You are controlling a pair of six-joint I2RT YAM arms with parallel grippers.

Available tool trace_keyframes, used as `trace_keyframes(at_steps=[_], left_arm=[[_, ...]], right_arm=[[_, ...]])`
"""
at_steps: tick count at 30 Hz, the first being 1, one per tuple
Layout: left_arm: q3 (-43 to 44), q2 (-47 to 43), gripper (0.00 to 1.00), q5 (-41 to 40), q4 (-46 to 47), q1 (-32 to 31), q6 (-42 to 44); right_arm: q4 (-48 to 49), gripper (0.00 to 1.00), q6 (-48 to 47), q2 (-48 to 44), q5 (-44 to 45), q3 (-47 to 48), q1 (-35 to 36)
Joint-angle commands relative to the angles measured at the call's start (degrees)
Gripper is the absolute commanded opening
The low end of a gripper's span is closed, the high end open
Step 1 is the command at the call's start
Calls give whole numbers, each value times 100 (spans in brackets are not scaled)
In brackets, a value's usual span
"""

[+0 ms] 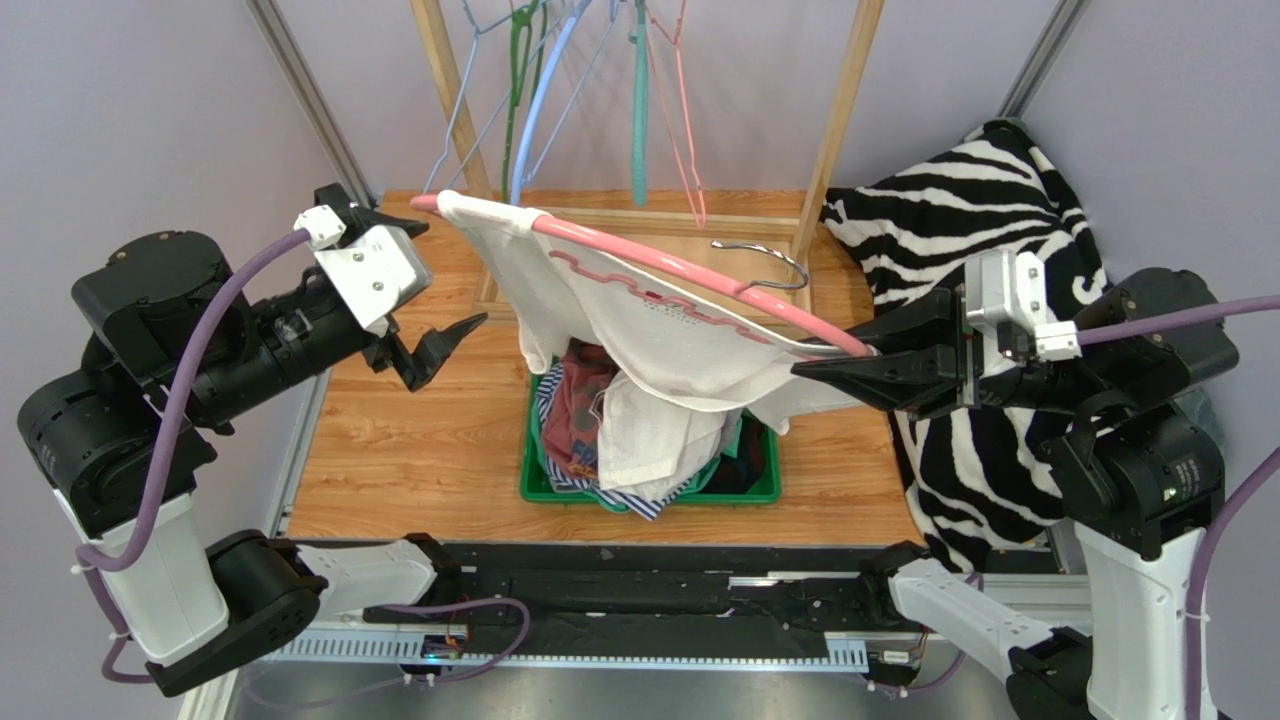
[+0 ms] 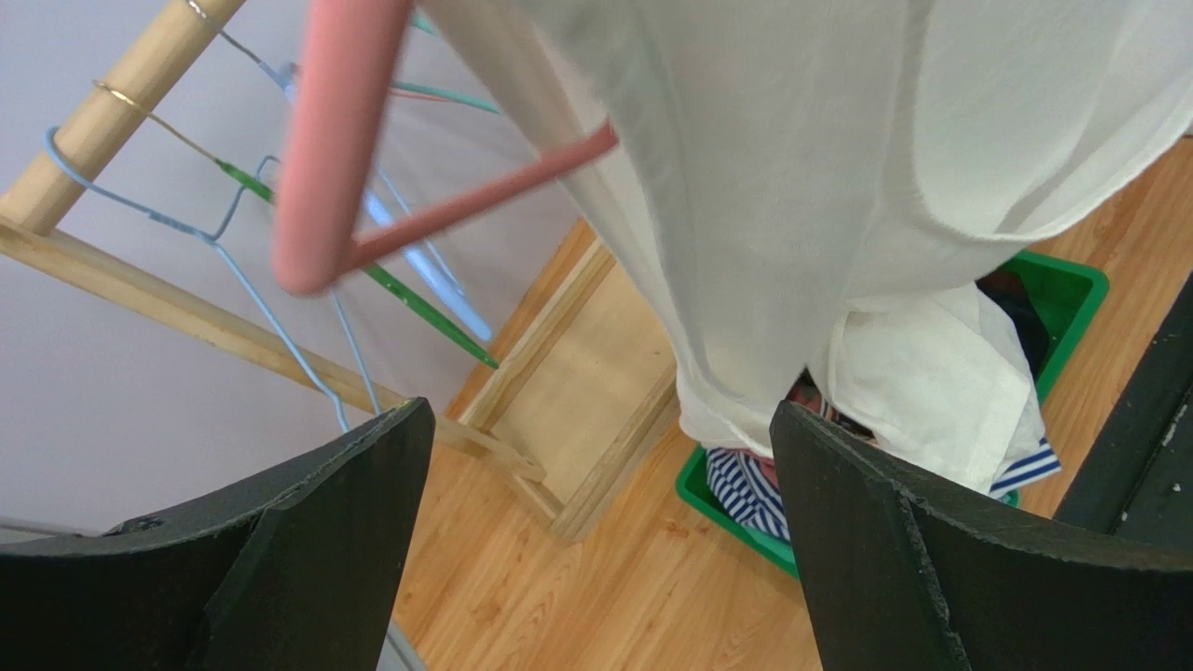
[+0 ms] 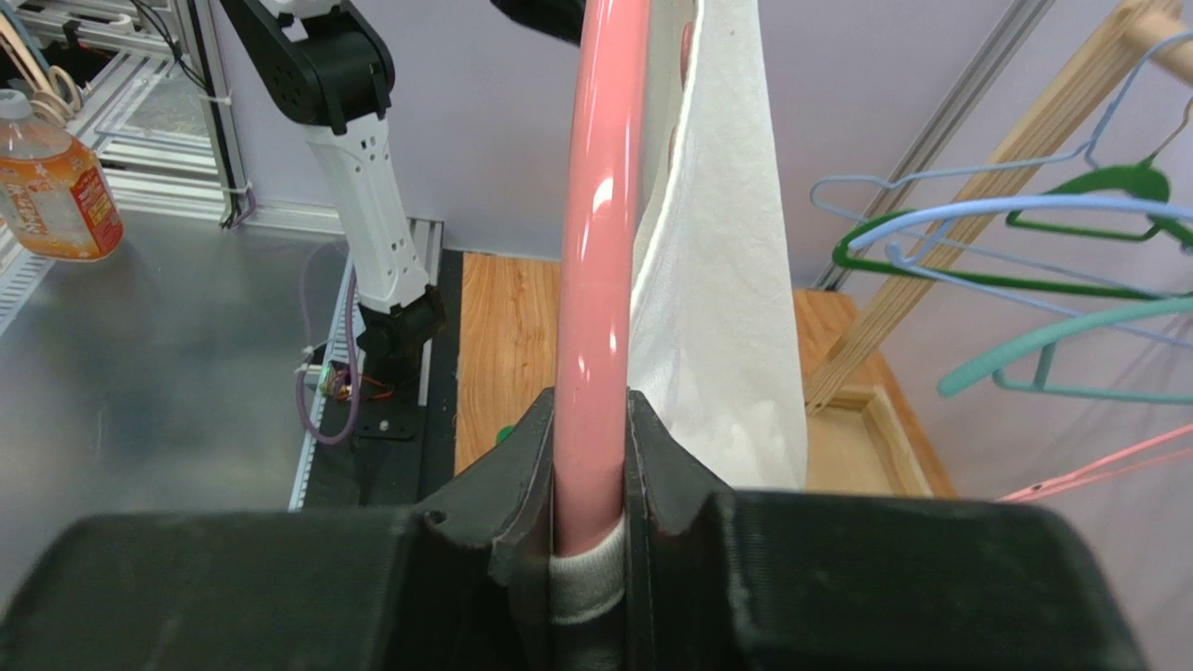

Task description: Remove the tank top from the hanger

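A white tank top [image 1: 631, 338] hangs on a pink hanger [image 1: 646, 263] held tilted above the table, its left end higher. My right gripper [image 1: 836, 375] is shut on the hanger's right end, and the right wrist view shows the pink bar [image 3: 600, 252] and a bit of white strap pinched between the jaws [image 3: 588, 462], with the tank top [image 3: 721, 280] draping to its right. My left gripper [image 1: 436, 348] is open just left of the shirt and below the hanger's left tip. Between its fingers [image 2: 595, 434] lie table and the edge of the clothes basket; the hanger [image 2: 329, 126] and tank top [image 2: 840, 182] hang above.
A green basket [image 1: 534, 480] of clothes sits under the shirt. A wooden rack [image 1: 834, 120] with several hangers [image 1: 571, 75] stands behind. A zebra-print cloth [image 1: 992, 195] lies at the right. A bottle [image 3: 56, 182] stands off the table.
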Motion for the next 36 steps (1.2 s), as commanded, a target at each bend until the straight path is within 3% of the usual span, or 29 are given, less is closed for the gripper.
trace_keyframes(at_steps=[1, 9, 15, 20, 24, 29, 36], left_arm=[[-79, -134, 99, 61, 137, 87, -66], [78, -284, 99, -106, 163, 166, 83], [361, -362, 99, 192, -118, 193, 662], [-895, -836, 99, 1307, 214, 193, 1610], [-1888, -1136, 99, 1468, 1207, 193, 1849], [-1399, -505, 98, 1353, 1077, 184, 1771], [-494, 50, 91, 2056, 447, 193, 1410]], right_arm=[[1009, 0, 292, 132, -139, 338, 28], [246, 0, -331, 308, 449, -269, 28], [-107, 0, -367, 712, -119, -401, 28], [5, 0, 273, 1090, -998, -225, 37], [437, 0, 986, 1144, -1553, -497, 160], [420, 0, 934, 994, -1440, -892, 336], [-46, 0, 529, 1012, -1282, -823, 468]])
